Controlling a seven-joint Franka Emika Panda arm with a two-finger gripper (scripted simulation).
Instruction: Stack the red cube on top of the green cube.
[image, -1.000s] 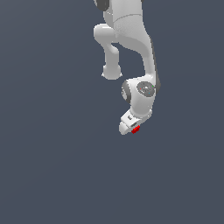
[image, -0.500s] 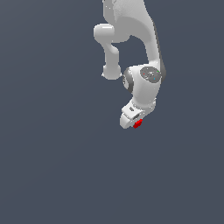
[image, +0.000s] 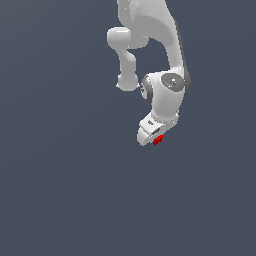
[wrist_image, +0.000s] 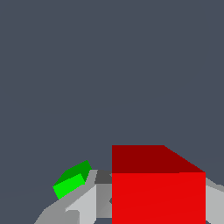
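Observation:
The red cube (wrist_image: 157, 192) fills the near part of the wrist view, and my gripper (wrist_image: 151, 208) is shut on it, with grey fingers (wrist_image: 85, 203) on both sides. In the exterior view the red cube (image: 158, 140) shows as a small red spot under the white gripper (image: 153, 138), below the middle of the arm. The green cube (wrist_image: 71, 180) lies on the floor just beyond one finger, off to the side of the red cube, and that finger partly covers it. In the exterior view the green cube is hidden.
The white arm (image: 162, 95) reaches down from the top of the exterior view. Plain dark grey floor (image: 65, 190) surrounds it on all sides.
The gripper with the red cube has shifted slightly up and toward the exterior view's right, and the wrist has swung the same way.

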